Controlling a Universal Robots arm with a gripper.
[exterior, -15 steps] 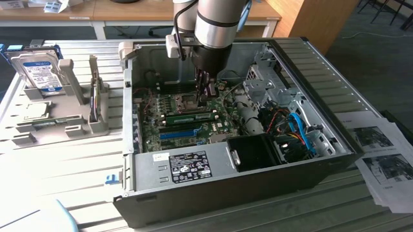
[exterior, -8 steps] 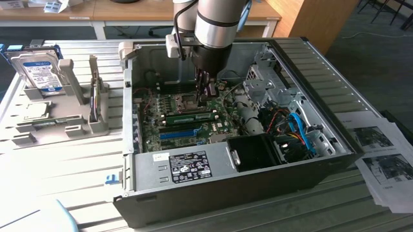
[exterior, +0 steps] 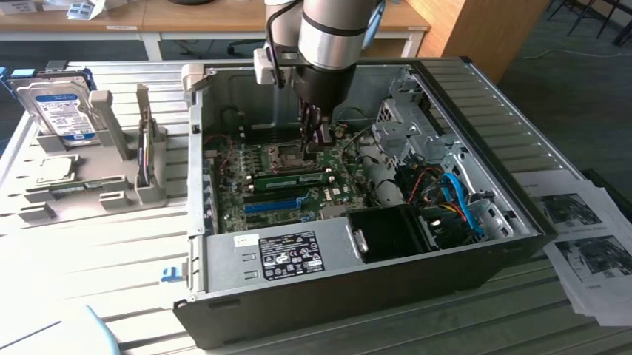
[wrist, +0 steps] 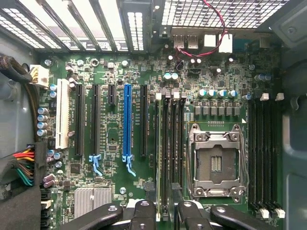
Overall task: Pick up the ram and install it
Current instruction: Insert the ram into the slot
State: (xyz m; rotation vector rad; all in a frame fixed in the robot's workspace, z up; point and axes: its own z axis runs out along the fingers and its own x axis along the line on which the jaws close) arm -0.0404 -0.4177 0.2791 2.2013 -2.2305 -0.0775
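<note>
Ram [exterior: 291, 180] stands on edge in a memory slot of the motherboard [exterior: 296, 194], inside the opened computer case [exterior: 474, 96], just beside the CPU socket [exterior: 286, 154]. The exterior view shows its green face with dark chips along it. The wrist view looks straight down on it, so the ram [wrist: 158, 158] is a thin pale-green line in one slot of a bank of dark ones, next to the CPU socket [wrist: 213, 165]. Whether it is pressed fully home cannot be told from either view.

The gripper [exterior: 318, 144] hangs from the arm above the board and over the socket in the exterior view, apart from the ram and with nothing in it. From the wrist view the gripper [wrist: 168, 218] has its black fingers [wrist: 144, 214] spread apart, the near end of the ram's slot lying between them.

The wrist view gives the board's detail more closely: a blue slot strip [wrist: 127, 122] among black ones, a finned heatsink [wrist: 93, 201] and a red wire [wrist: 216, 19] running up to the rear wall. The exterior view alone takes in the surroundings. A hard drive [exterior: 61, 111] stands upright in a grey holder [exterior: 99, 185] at the exterior view's left, and printed papers [exterior: 582, 229] lie at its right
</note>
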